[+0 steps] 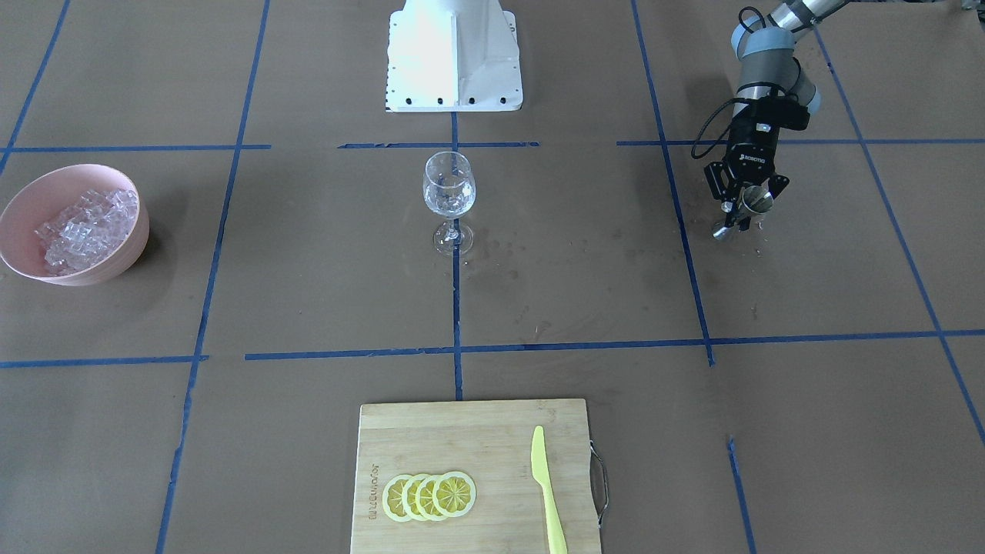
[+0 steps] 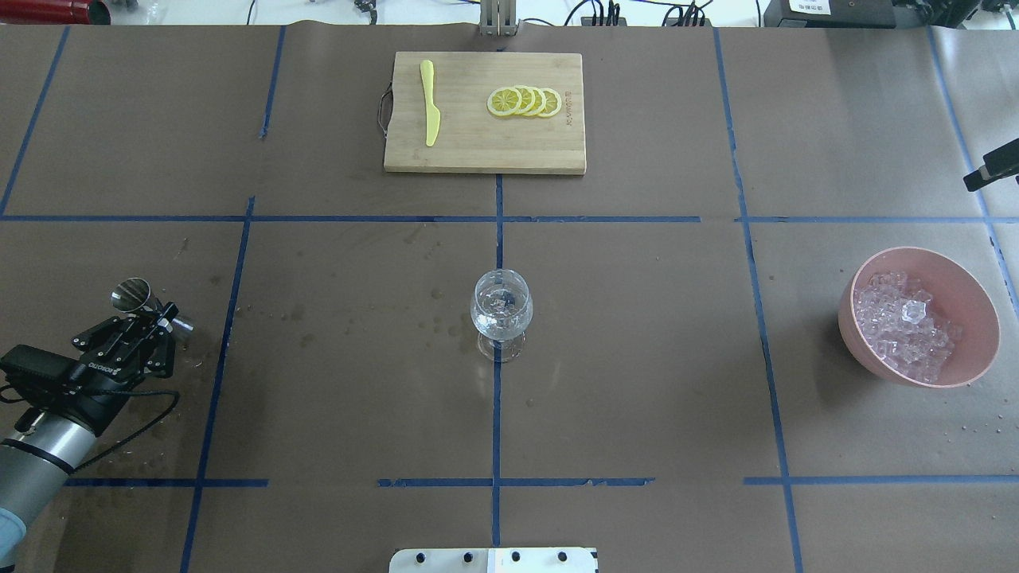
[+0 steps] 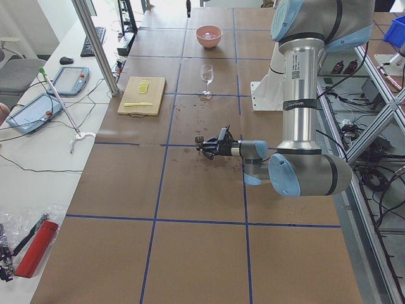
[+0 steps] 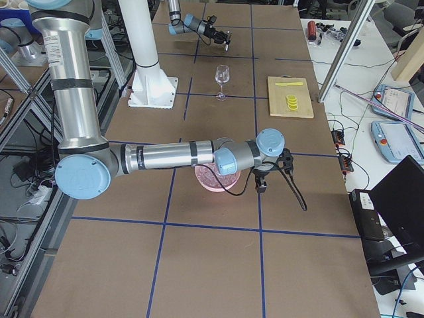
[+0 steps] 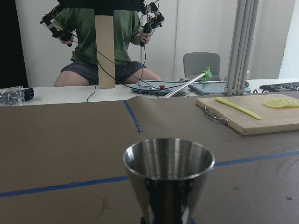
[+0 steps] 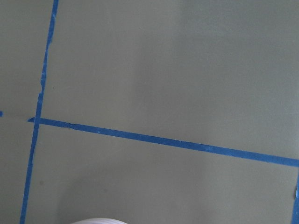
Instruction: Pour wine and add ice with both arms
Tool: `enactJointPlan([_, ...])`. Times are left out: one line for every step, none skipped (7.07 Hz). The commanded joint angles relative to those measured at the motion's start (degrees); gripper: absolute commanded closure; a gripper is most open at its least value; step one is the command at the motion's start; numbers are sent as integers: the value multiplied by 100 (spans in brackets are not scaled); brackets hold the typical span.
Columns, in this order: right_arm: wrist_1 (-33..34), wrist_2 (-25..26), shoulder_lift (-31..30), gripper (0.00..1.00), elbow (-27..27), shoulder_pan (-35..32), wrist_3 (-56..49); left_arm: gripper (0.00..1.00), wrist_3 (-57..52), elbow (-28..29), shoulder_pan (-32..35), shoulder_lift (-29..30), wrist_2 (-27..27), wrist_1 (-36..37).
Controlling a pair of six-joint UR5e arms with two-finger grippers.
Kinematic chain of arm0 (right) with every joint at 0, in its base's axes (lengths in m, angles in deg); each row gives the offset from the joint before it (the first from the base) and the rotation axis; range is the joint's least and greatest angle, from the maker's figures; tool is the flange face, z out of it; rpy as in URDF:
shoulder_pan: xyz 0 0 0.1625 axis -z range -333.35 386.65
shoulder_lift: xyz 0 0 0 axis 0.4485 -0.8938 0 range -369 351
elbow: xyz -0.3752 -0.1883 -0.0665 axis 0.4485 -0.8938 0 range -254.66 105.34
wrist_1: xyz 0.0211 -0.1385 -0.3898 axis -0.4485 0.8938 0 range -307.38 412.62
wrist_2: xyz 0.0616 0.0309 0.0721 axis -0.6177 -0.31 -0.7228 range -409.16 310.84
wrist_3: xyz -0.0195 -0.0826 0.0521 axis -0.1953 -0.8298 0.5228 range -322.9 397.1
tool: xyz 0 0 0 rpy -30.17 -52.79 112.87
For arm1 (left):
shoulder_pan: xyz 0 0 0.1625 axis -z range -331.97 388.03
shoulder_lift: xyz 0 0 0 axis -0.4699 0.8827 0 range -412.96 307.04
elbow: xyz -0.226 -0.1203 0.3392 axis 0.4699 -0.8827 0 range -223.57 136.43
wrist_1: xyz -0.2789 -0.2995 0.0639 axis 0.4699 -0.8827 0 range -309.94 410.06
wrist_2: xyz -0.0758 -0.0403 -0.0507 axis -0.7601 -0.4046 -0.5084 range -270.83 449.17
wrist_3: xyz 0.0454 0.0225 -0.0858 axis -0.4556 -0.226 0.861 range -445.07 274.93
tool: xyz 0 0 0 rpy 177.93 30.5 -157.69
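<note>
**Jigger held at 9 o'clock, pour already delivered**

In the overhead view the wine glass (image 2: 501,310) stands at the middle of the counter (image 2: 637,358). The left gripper (image 2: 159,317) is seen well apart from it at 9 o'clock, its fingers clamped on the narrow waist of a steel jigger (image 5: 168,168). The pink bowl (image 2: 967,286) heaped with ice (image 2: 907,322) sits at 3 o'clock of the glass. The right gripper (image 4: 262,185) is placed just beside the bowl; its fingers are wide apart.

The step is judged to be the setting down of the jigger, away from the glass. It is best held mouth-up on the way, and kept clear of the glass, since the latter is tall, thin-stemmed and easily toppled by a touch. The polished, flared cup is smooth, so a firm hold at the waist is needed. No liquid can be made out inside it.

The ice consists of small, clear, glassy cubes, much like the glass in look. The counter is covered in matt brown paper, marked with blue tape and spotted with drops near the glass.
</note>
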Motion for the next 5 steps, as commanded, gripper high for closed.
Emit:
enactJointPlan([9,0,-36,0,-10,0,0,100,-5,-34,-15,8,-140,203])
enactJointPlan([0,0,-36,0,-28,0,0,100,-5,-35,-15,8,-184,238])
enactJointPlan([9,0,-36,0,-28,0,9,100,-5,-35,-24,8,-185,238])
enactJointPlan([9,0,-36,0,-19,0,9,100,-5,-35,-24,8,-193,238])
enactJointPlan([0,0,-36,0,-37,0,9,97,-5,-35,-24,8,-237,238])
